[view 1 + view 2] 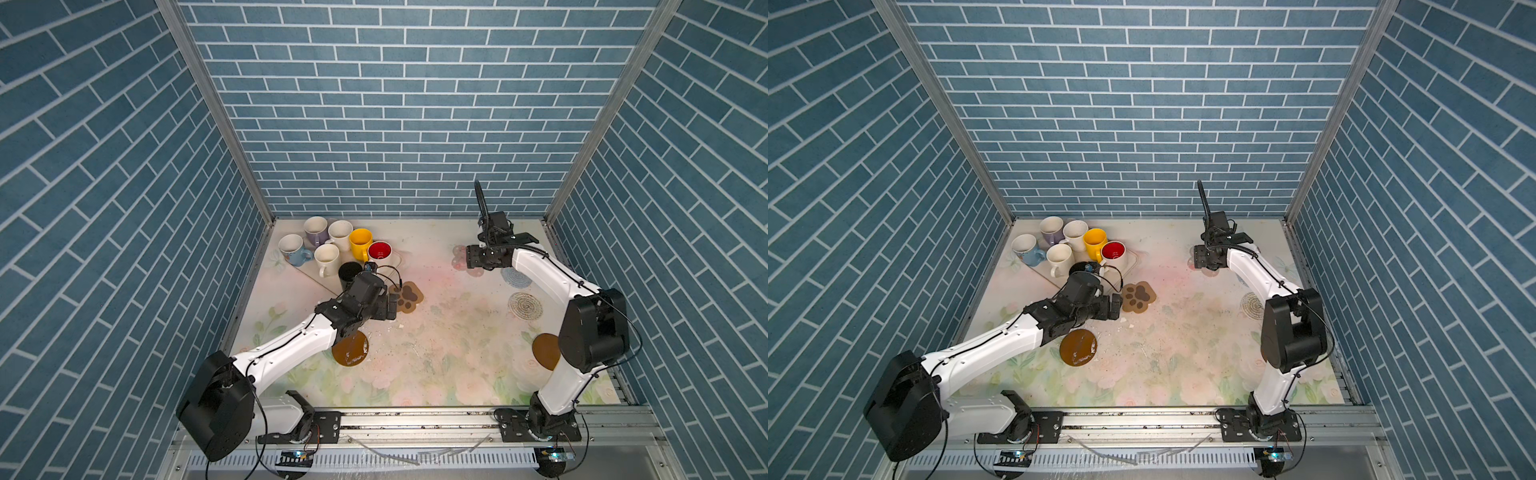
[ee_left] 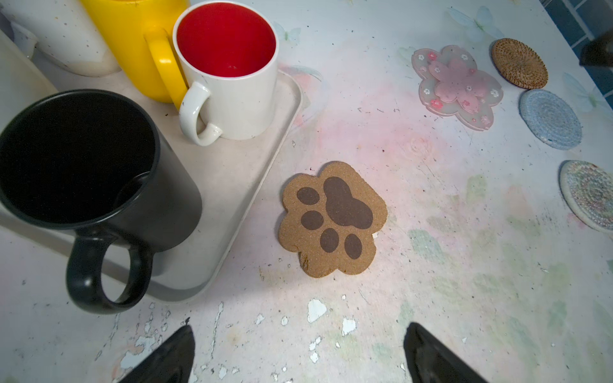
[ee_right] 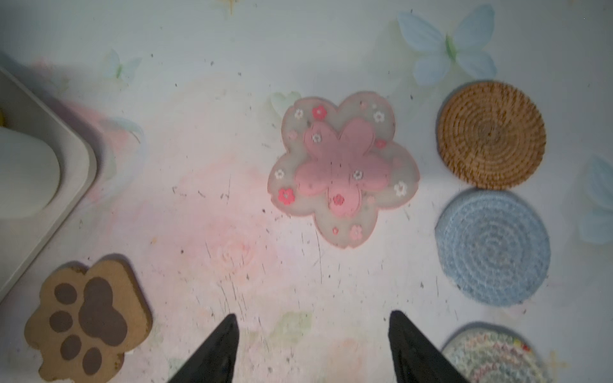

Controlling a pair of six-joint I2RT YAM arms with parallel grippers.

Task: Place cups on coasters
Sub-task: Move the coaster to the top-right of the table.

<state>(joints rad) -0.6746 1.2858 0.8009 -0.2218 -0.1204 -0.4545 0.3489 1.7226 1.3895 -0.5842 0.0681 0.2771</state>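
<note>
Black left gripper [image 2: 299,328] hovers wide beside paw-print coaster [image 2: 333,220].

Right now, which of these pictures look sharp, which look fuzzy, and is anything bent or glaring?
Right wrist view: soft, the pink flower coaster has fuzzy edges. Left wrist view: crisp, the paw-print coaster shows its grain, in a bright pool of light. Both top views: sharp but wide-angle, the brick walls splaying outward; one brown disc carries a whitish patch, perhaps glare.
</note>
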